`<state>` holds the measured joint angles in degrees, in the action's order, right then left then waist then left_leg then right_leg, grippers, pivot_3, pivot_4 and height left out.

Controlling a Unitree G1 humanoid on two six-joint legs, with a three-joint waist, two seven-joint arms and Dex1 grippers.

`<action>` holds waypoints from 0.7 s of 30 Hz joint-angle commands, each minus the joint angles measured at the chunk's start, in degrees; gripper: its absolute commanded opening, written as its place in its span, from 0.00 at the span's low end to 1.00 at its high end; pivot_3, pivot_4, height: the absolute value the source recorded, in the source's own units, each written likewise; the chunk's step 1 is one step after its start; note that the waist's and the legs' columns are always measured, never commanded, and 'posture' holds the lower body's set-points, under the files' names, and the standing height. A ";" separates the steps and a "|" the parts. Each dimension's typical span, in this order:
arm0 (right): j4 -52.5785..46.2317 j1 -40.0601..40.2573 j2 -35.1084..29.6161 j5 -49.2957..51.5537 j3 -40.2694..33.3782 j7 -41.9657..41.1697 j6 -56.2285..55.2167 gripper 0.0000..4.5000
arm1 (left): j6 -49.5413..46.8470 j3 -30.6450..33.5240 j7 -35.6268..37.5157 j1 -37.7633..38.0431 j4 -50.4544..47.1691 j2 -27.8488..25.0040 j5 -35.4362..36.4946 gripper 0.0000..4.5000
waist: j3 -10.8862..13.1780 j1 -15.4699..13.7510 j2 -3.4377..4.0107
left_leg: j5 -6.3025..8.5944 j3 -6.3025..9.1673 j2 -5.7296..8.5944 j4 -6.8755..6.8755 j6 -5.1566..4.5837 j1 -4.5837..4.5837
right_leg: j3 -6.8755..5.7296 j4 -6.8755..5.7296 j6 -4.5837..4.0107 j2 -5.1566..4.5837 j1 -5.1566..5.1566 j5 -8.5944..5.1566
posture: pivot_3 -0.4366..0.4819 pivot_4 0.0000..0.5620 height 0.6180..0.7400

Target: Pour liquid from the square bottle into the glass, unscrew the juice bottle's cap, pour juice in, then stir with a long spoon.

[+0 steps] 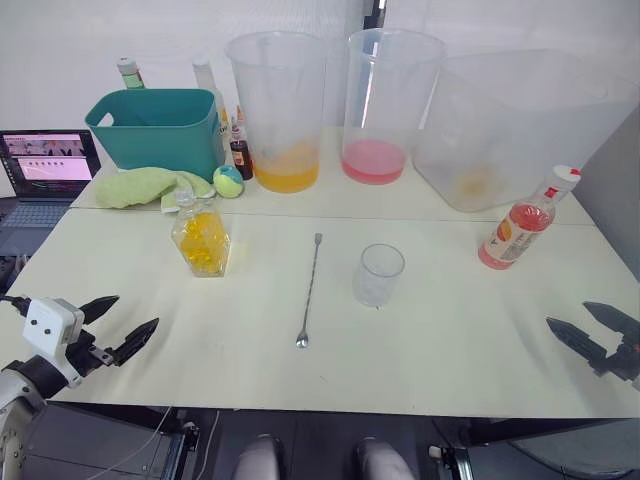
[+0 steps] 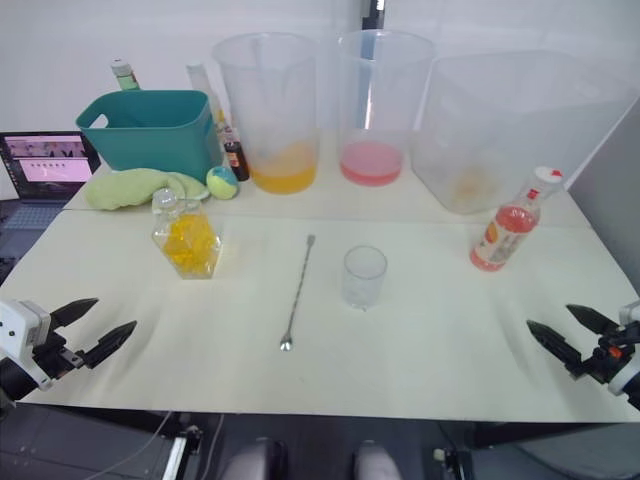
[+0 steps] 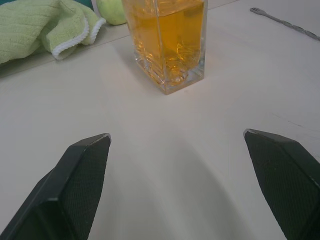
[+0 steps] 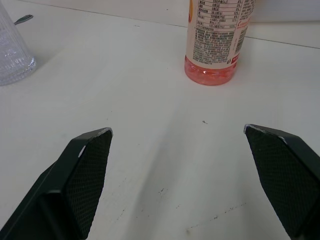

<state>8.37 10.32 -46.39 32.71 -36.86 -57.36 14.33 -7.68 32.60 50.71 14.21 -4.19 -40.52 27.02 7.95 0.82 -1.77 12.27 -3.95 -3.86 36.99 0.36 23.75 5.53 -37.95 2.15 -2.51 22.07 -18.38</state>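
The cream-white tabletop (image 1: 420, 350) carries everything, and the small clear plain glass tumbler (image 1: 379, 274) near its middle serves as the landmark. Behind the tumbler, along the far side, stand three tall translucent plastic buckets (image 1: 280, 110), and far to its left rear a teal plastic bin (image 1: 160, 130). To the tumbler's right stands the slim clear plastic juice bottle of pink-red liquid (image 1: 520, 226), upright, white cap (image 1: 566, 177) still on. To the tumbler's left stands the squat square glass bottle of yellow liquid (image 1: 201, 238), upright, its long axis vertical. Just left of the tumbler lies the thin silver long spoon (image 1: 309, 291), lengthwise front to back, bowl toward the robot. The left gripper (image 1: 112, 328) hovers spread wide, empty, with the square bottle ahead of it and nearer to it than to the right gripper (image 1: 590, 328), likewise spread and empty, facing the juice bottle. The first pour looks not yet begun.
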 commanded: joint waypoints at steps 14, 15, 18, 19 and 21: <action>-25.35 -13.99 -4.54 12.90 15.31 -10.68 12.52 0.99 | -3.87 -5.03 -24.04 -1.20 -15.27 17.79 -3.26 1.00 | 0.00 -0.61 -0.10 | -0.04 0.21 0.05 0.12 0.07 0.02 | -0.05 -0.10 0.07 0.02 -0.08 0.05 | 0.48 0.27 0.92; -25.73 -14.84 -5.05 12.55 16.60 -12.18 12.27 0.99 | -4.51 -6.63 -26.04 -2.31 -16.34 18.33 -4.82 1.00 | -0.01 -0.79 -0.15 | -0.04 0.26 0.05 0.14 0.07 0.03 | -0.10 -0.12 0.06 0.02 -0.09 0.05 | 0.48 0.27 0.92; -26.21 -16.33 -5.63 11.43 18.98 -14.86 11.15 0.99 | -6.74 -10.66 -31.73 -6.36 -18.64 19.66 -8.73 1.00 | -0.01 -1.45 -0.15 | -0.04 0.27 0.11 0.20 0.07 0.05 | -0.08 -0.11 0.09 0.01 -0.11 0.07 | 0.48 0.27 0.92; -26.23 -16.30 -5.79 10.74 19.46 -15.58 10.50 0.99 | -7.57 -11.52 -33.68 -7.84 -19.20 20.23 -9.74 1.00 | -0.01 -1.56 -0.15 | -0.04 0.27 0.11 0.25 0.07 0.07 | -0.08 -0.11 0.10 0.01 -0.12 0.08 | 0.48 0.27 0.92; -25.87 -15.57 -6.09 9.02 20.11 -17.05 8.79 0.99 | -9.69 -13.24 -37.18 -10.86 -20.04 21.26 -11.64 1.00 | -0.01 -1.56 -0.16 | -0.04 0.30 0.13 0.29 0.07 0.09 | -0.08 -0.11 0.15 0.01 -0.14 0.12 | 0.48 0.27 0.92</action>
<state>-16.75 -5.48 -51.33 42.56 -16.06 -73.19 24.94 -16.35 19.82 16.10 4.18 -21.98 -19.32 16.85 7.93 -0.74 -1.93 12.23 -3.65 -3.74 37.28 0.42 23.84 5.45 -38.06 2.29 -2.50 21.93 -18.25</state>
